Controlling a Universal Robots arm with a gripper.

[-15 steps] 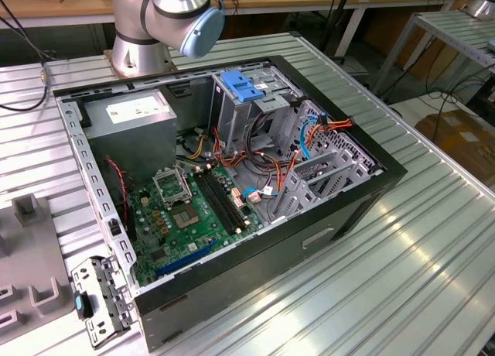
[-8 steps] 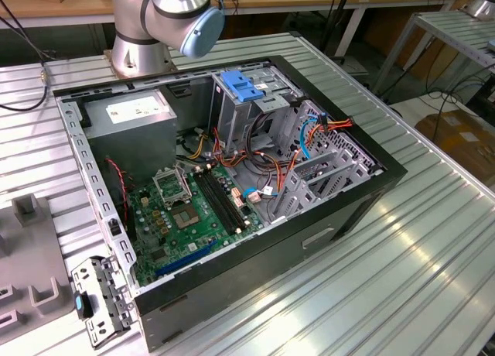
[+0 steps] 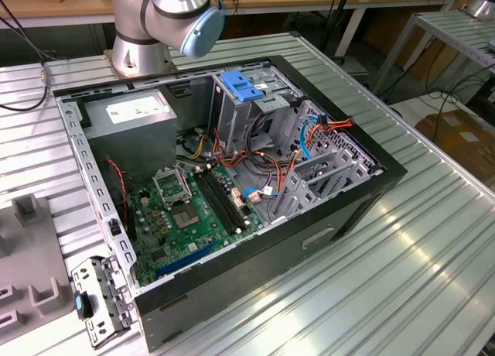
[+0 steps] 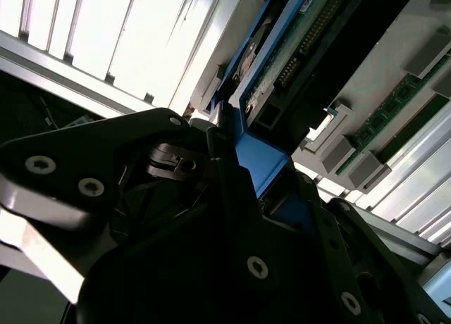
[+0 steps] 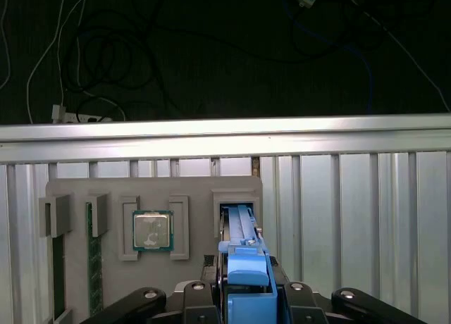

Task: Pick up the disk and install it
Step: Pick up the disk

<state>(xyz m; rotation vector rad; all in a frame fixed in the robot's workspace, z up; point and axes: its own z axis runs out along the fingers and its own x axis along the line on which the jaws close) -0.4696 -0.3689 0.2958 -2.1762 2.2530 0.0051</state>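
First wrist view is showing the gripper (image 5: 246, 299) pinching the blue-bracketed disk (image 5: 244, 243), which is standing on edge in a slot of the grey fixture tray (image 5: 190, 190), beside a processor chip (image 5: 153, 231); the open computer case (image 3: 232, 178) is sitting on the ribbed metal table (image 3: 402, 278).

Disk (image 5: 242, 232) stands on edge in a slot of the grey tray (image 5: 70, 190), blue bracket (image 5: 248, 271) end nearest me (second wrist view: its green board (image 4: 276, 65) and connector pins (image 4: 303, 49) exposed).
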